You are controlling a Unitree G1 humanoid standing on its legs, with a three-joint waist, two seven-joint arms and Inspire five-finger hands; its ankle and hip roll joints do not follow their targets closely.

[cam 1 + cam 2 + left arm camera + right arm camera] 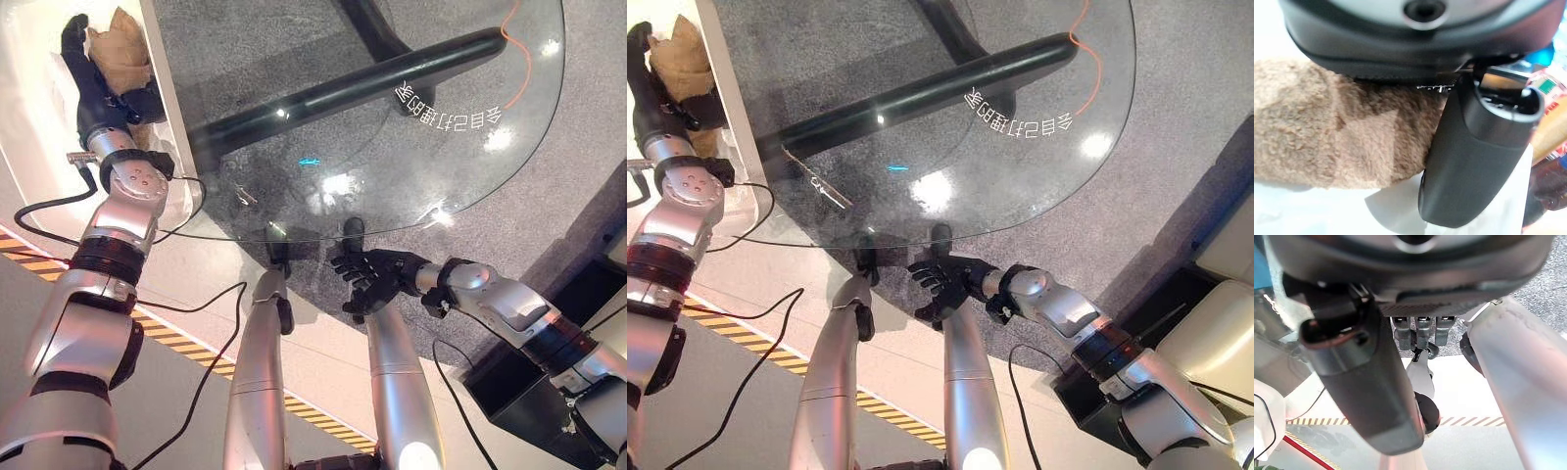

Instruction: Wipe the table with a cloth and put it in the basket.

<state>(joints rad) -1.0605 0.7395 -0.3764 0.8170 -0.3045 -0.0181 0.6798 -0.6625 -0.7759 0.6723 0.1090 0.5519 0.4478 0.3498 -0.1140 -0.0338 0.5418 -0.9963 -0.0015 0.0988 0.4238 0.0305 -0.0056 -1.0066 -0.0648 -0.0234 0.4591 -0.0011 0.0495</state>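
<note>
A brown fuzzy cloth (122,49) lies bunched on a white surface (34,147) at the far left. My left hand (90,88) is on it, fingers along one side and thumb (1474,161) on the other; the cloth (1327,132) sits against the palm. The round glass table (470,147) with a black base fills the middle. My right hand (372,279) hangs just off the table's near edge, open with fingers spread and nothing in it; its thumb (1371,396) is straight.
A small metal piece (245,196) lies on the glass near its left edge. Grey carpet shows through the table. Yellow-black floor tape (186,343) runs in front. A black box (509,392) stands at the lower right. Coloured packets (1547,88) lie beside the cloth.
</note>
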